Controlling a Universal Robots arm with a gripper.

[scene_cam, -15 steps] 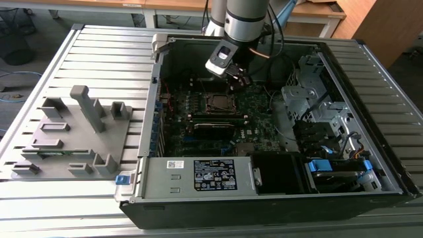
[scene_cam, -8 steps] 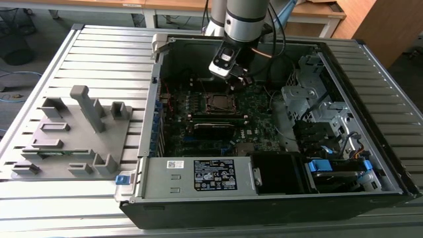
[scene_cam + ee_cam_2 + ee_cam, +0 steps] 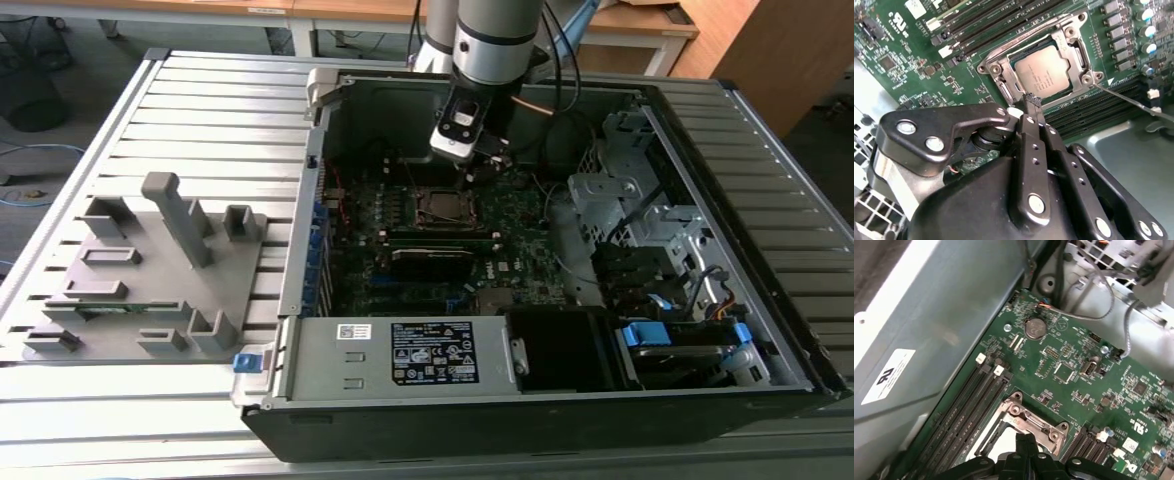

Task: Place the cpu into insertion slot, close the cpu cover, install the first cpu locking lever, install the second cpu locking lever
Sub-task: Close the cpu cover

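Jaws together, cpu cover (image 3: 1077, 51) edge behind them

Soft, even room light, pale glare on the case wall (image 3: 939, 325), shadowed motherboard (image 3: 518, 215).

Slatted grey table (image 3: 200, 100); wooden desks (image 3: 350, 9) behind; wooden cabinet (image 3: 774, 60) exterior view's right.

cpu (image 3: 1046, 72) framed by cpu cover (image 3: 1077, 50), closed claw (image 3: 1031, 100) alongside
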